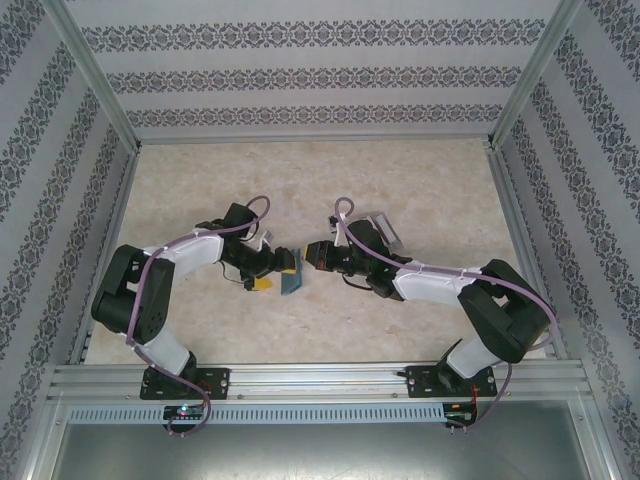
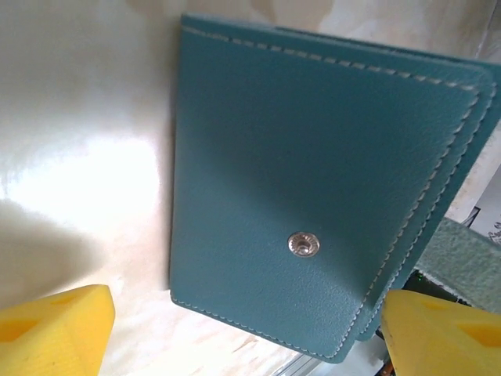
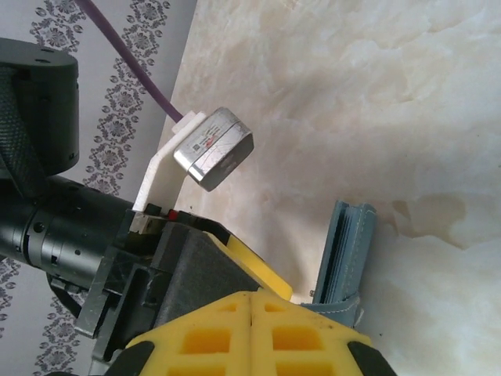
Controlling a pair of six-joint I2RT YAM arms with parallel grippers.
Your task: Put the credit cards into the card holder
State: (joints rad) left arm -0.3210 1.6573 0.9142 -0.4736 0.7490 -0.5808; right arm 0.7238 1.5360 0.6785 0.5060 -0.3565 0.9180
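The card holder point(image 2: 313, 172) is a teal-blue wallet with pale stitching and a silver snap stud, folded shut. It lies close in front of my left gripper point(image 2: 250, 333), whose yellow fingers point(image 2: 55, 329) stand wide apart on either side of its near edge without touching it. From above, the card holder point(image 1: 293, 281) sits between my left gripper point(image 1: 270, 268) and my right gripper point(image 1: 316, 256). In the right wrist view the card holder point(image 3: 346, 254) shows edge-on, its tab just behind my shut right gripper point(image 3: 250, 301). The credit cards are out of view.
A grey block point(image 1: 384, 229) lies on the marble-patterned table point(image 1: 300, 180) behind the right arm. The left arm's silver wrist camera point(image 3: 213, 149) hangs close to my right fingers. Patterned walls and aluminium rails point(image 1: 320, 378) enclose the table.
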